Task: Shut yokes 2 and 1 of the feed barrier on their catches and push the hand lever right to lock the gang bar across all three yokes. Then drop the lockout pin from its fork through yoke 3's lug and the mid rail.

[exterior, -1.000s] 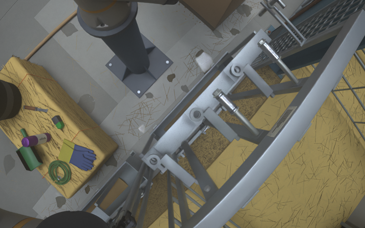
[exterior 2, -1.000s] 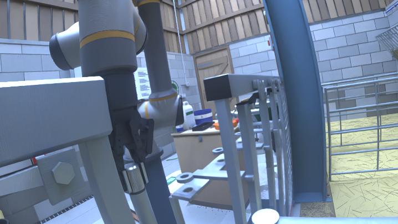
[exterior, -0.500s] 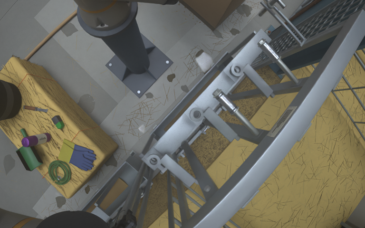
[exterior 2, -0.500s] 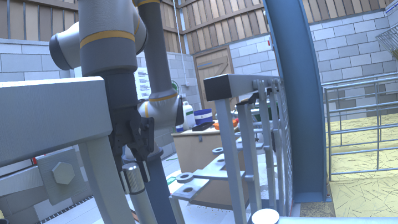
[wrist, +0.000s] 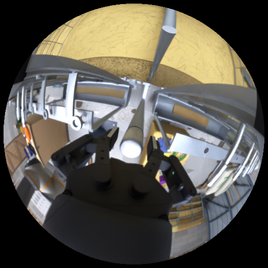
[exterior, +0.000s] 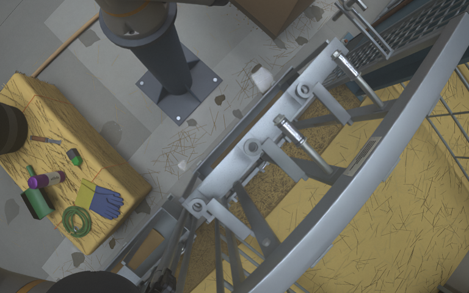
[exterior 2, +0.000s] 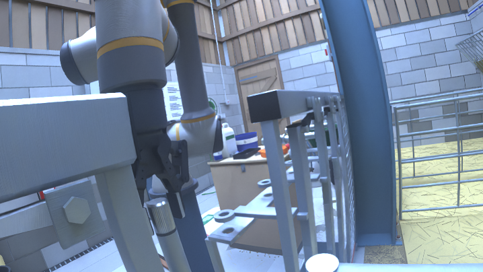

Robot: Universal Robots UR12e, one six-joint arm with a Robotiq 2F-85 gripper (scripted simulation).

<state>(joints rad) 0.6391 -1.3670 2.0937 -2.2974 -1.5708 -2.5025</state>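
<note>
The hand lever (wrist: 131, 142) is a grey rod with a knurled silver grip, standing at the near end of the feed barrier (exterior: 263, 145); its grip (exterior 2: 161, 214) rises beside the end post. My gripper (wrist: 132, 141) is open around the grip's top and holds nothing. Seen from the second side camera, the gripper (exterior 2: 172, 189) hangs just above the grip. Two more knurled grips (exterior: 290, 130) (exterior: 346, 65) slant up from the mid rail by the ringed yoke lugs (exterior: 252, 147) (exterior: 303, 90) (exterior: 198, 206). The lockout pin is not identifiable.
A hay bale (exterior: 65, 159) left of the barrier carries a glove (exterior: 103, 200), a coiled green cord (exterior: 76, 221), a bottle and small tools. The robot's pedestal (exterior: 166, 62) stands behind the barrier, and a curved steel rail (exterior: 346, 193) arches over the straw-covered pen.
</note>
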